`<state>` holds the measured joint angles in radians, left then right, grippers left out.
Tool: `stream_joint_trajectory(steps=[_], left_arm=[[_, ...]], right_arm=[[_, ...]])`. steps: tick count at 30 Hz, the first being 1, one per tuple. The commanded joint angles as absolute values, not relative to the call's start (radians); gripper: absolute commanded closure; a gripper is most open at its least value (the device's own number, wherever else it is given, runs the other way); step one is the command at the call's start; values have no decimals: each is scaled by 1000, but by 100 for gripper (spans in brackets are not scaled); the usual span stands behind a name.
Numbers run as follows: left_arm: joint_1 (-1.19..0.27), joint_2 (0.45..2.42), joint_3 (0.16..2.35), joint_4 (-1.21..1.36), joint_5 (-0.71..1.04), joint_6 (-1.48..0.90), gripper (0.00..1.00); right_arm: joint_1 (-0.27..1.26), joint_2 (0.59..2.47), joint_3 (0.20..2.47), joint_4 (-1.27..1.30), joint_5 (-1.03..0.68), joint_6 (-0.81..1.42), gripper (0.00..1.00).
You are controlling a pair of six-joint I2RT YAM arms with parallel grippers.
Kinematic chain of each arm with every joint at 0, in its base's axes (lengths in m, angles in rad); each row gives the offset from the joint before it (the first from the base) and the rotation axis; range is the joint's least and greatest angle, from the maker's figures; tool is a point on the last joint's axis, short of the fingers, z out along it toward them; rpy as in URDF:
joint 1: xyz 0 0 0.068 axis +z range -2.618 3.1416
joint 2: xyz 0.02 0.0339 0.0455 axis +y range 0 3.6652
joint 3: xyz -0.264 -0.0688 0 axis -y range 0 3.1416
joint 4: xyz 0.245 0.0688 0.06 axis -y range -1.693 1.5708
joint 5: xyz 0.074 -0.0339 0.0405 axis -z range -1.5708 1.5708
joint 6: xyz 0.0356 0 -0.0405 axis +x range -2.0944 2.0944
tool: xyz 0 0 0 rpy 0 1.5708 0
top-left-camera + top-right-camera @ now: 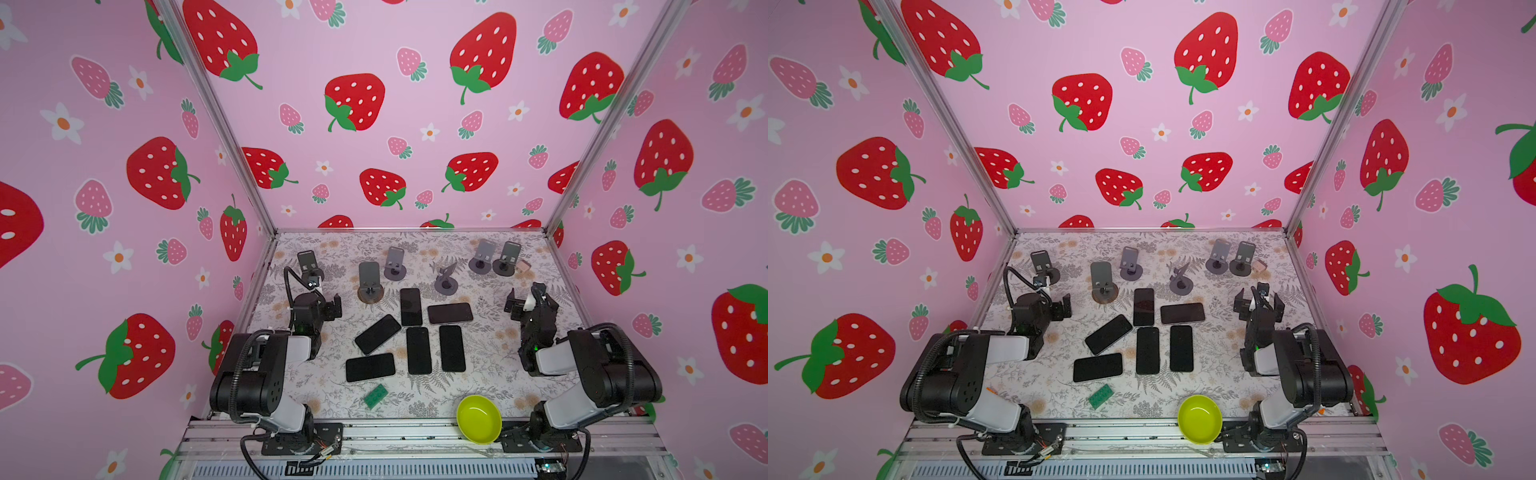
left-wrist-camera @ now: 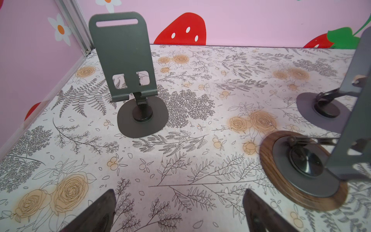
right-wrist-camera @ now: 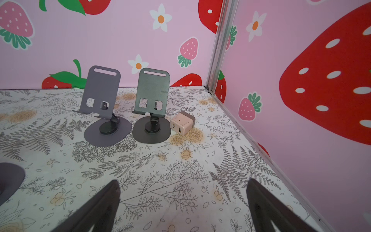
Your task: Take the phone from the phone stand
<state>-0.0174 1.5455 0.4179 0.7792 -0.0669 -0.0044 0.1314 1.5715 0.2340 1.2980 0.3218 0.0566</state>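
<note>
The job looks finished to me: six phones (image 1: 418, 350) lie flat and dark in the middle of the counter (image 1: 490, 357), and not one of the phone stands (image 1: 395, 264) along the back carries a phone. The left claw (image 1: 333, 307) hangs wide and empty near the wood-based stand (image 1: 370, 286). The right claw (image 1: 524, 297) is equally wide and empty. I see nothing left to lift off.

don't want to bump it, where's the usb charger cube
In both top views the charger cube lies far back on the right, beside the rightmost phone stand's base.
</note>
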Motion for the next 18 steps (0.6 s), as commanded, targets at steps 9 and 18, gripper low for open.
stream_joint_trajectory(steps=[9,18], left_arm=[[-13,1547,449,773,-58,-8,1],[-13,1547,449,773,-58,-8,1]], right_arm=[[139,1574,245,1295,339,58,0],[141,1573,244,1298,341,58,0]])
